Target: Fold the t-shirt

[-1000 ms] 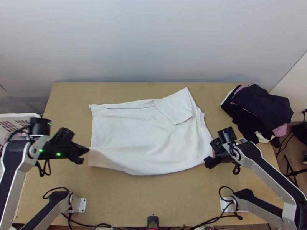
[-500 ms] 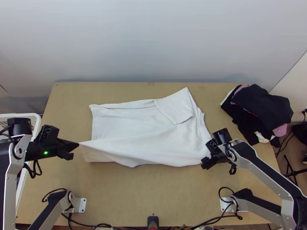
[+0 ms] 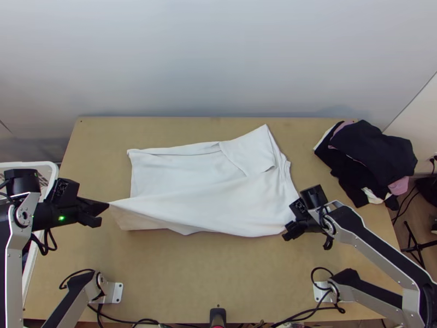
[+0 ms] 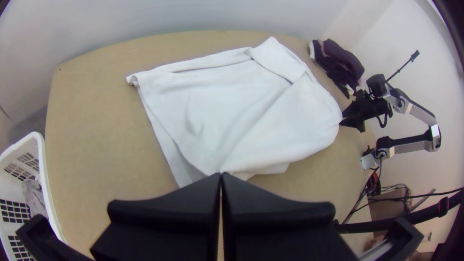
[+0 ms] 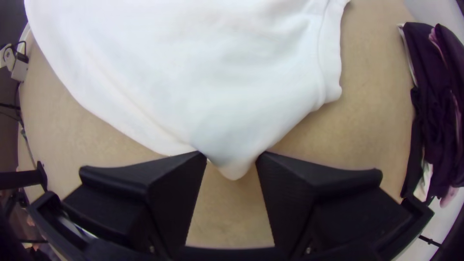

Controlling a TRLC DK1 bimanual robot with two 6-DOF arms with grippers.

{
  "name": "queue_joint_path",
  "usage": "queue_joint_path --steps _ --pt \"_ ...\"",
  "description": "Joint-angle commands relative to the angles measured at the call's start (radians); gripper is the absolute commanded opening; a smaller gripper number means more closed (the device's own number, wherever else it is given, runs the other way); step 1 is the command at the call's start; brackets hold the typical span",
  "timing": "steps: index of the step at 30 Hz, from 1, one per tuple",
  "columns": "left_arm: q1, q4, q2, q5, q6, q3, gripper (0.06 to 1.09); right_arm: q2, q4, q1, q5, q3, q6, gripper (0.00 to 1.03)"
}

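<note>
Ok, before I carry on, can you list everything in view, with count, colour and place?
T-shirt: one, white, middle of the table, one corner drawn out to the left
Table: one, light wood, under the t-shirt
Clothes pile: one, dark with pink and white, at the table's far right
Basket: one, white, beside the table's left side
Cloth: greyish, inside the basket
Cables: several, black, along the near edge
Wall: light grey, behind the table
Arms: two, silver-grey and black, left and right
Left gripper: one, black, shut on the drawn-out corner
Right gripper: one, black, at the t-shirt's near right corner
</note>
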Motion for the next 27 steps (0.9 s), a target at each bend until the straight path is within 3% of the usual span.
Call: queue_joint_path --steps 1,4,9,10,16,21,27 --pt "0.007 -0.006 -0.010 0.000 0.001 -0.006 0.10 0.025 0.060 0.029 -0.001 -0.012 0.028 0.44" --pt "0.014 -0.009 -0.012 0.000 0.003 -0.006 0.10 0.016 0.060 0.040 -0.001 -0.006 0.033 0.40" --pt "0.027 -0.009 -0.010 0.000 0.014 -0.007 0.10 -0.059 0.049 0.043 -0.001 0.006 0.020 0.05" --pt "0.030 -0.009 -0.010 0.000 0.017 -0.007 0.10 -0.076 0.037 0.043 0.001 0.013 0.017 0.03" --pt "0.071 -0.001 -0.010 0.027 0.018 0.002 0.10 -0.162 -0.131 0.026 -0.016 0.126 0.024 0.03" --pt "0.156 -0.002 -0.019 0.087 0.020 0.052 0.10 -0.205 -0.267 -0.029 -0.125 0.355 0.031 0.03" --pt "0.174 -0.001 -0.013 0.161 0.000 0.207 0.10 -0.173 -0.344 -0.031 -0.125 0.669 0.036 0.03"
